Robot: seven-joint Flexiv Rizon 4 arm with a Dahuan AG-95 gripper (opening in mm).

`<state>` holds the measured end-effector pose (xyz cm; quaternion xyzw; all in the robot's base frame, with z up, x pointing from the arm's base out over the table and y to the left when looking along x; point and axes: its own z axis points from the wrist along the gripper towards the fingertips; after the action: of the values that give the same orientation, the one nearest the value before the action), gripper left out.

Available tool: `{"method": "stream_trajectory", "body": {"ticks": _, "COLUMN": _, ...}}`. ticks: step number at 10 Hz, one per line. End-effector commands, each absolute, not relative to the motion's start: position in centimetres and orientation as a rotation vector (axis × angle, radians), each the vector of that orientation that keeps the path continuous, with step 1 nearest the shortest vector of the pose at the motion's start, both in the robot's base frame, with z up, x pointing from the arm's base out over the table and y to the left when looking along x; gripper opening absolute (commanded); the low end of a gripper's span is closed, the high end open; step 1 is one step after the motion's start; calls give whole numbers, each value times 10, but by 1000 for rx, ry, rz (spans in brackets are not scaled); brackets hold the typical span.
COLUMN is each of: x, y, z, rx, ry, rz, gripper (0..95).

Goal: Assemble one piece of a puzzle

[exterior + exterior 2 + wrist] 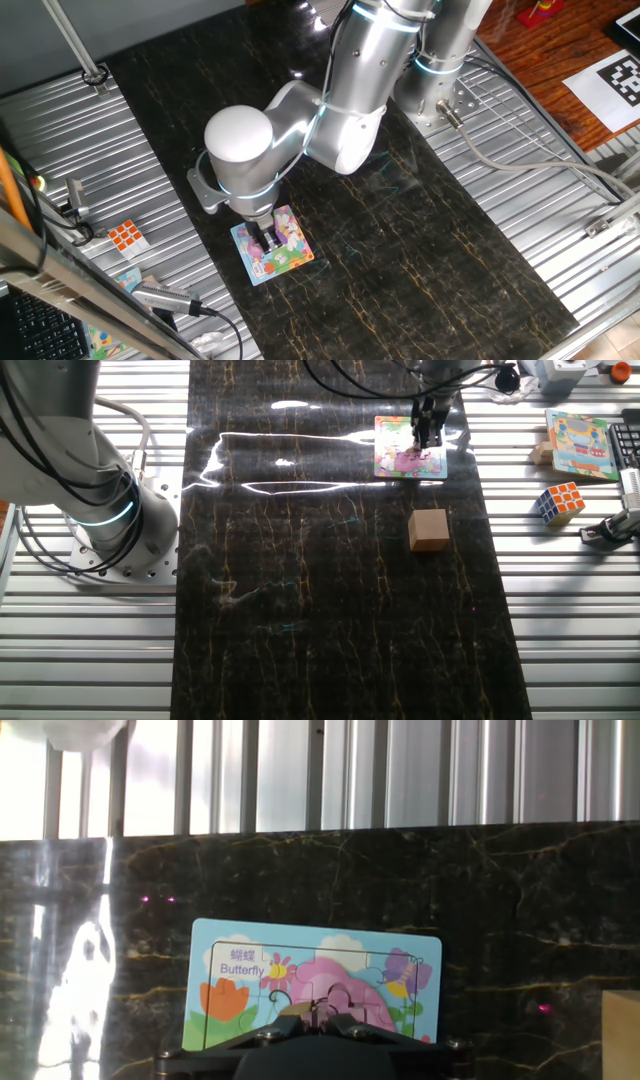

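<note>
Nearest us in the hand view, our tool sits low over the puzzle, its fingertips drawn close together at the pink middle of the picture. We cannot tell whether they clamp the piece — it is hidden between them or already seated, and no loose piece shows in any view. We judge this the seating step: the piece is at or in its slot, and the next move calls for a light downward press, then parting the fingers and lifting straight up without dragging the board. Beyond the puzzle the dark surface lies open; the cube stands well apart on it. Further out, the ribbed metal begins past the surface edge.
</note>
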<state>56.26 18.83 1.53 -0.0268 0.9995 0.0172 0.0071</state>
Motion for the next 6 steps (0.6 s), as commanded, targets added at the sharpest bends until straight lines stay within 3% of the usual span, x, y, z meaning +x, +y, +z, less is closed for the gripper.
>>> {"method": "stream_trajectory", "body": {"ticks": 1, "x": 563, "y": 188, "z": 16, "rx": -86, "ry": 3128, "rz": 57, "gripper": 0}}
{"method": "stream_trajectory", "body": {"ticks": 6, "x": 550, "y": 185, "z": 28, "rx": -120, "ry": 3193, "rz": 85, "gripper": 0}}
